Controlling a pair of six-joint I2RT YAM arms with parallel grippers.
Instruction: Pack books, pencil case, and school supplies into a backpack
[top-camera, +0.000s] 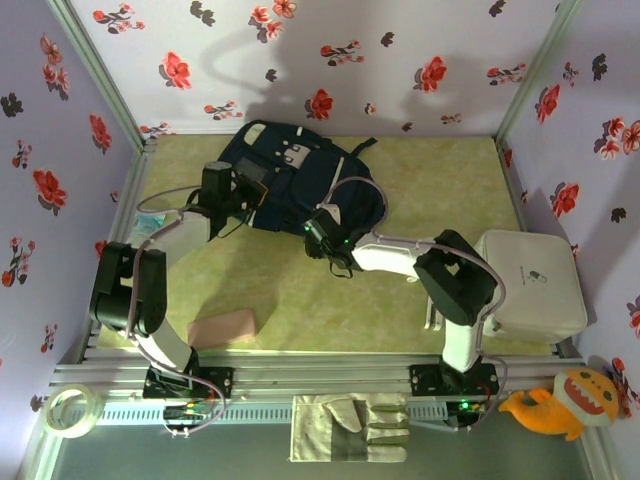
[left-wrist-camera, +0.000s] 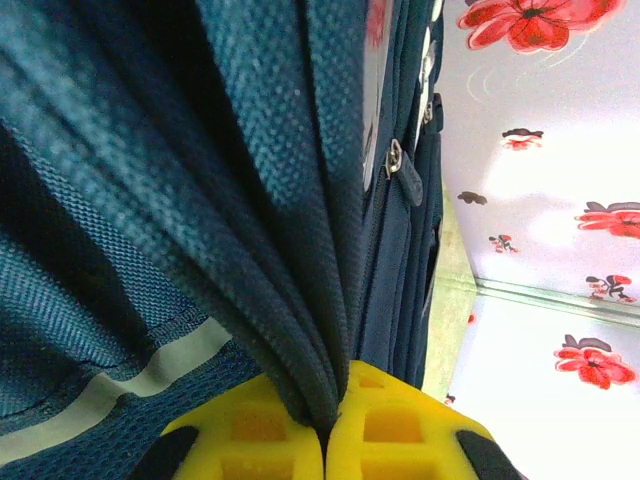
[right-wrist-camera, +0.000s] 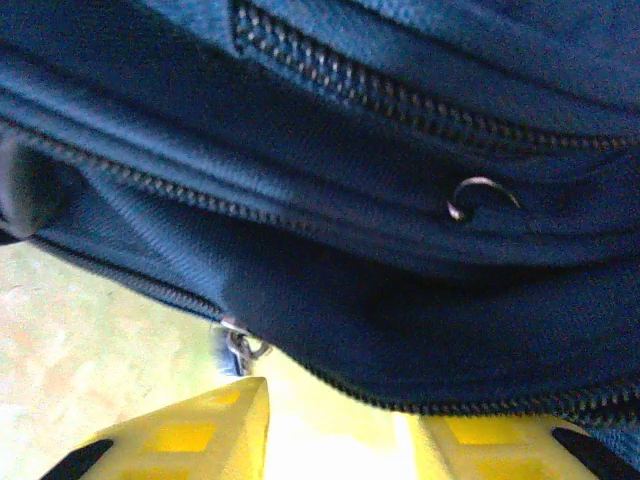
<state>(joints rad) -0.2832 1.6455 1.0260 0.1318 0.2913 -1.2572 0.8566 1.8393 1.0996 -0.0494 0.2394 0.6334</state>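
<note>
The backpack (top-camera: 285, 195) lies in the upper middle of the overhead frame. It is dark navy woven cloth with grey-white patches (top-camera: 292, 153) on its front and a pale stripe (left-wrist-camera: 110, 385) across one panel. The left gripper (left-wrist-camera: 322, 425) is clamped on a bunched fold of its fabric. The right gripper (right-wrist-camera: 335, 425) sits at the bag's lower right edge, jaws apart, just below a zip (right-wrist-camera: 140, 275). The pink pencil case (top-camera: 222, 327) lies well apart, lower left.

Flowered walls (top-camera: 400, 60) around a pale green tabletop (top-camera: 330, 310).
Lilac panels printed with red and dark blossoms close in three sides; a metal rail (top-camera: 320, 372) runs along the near edge under soft, even light.
</note>
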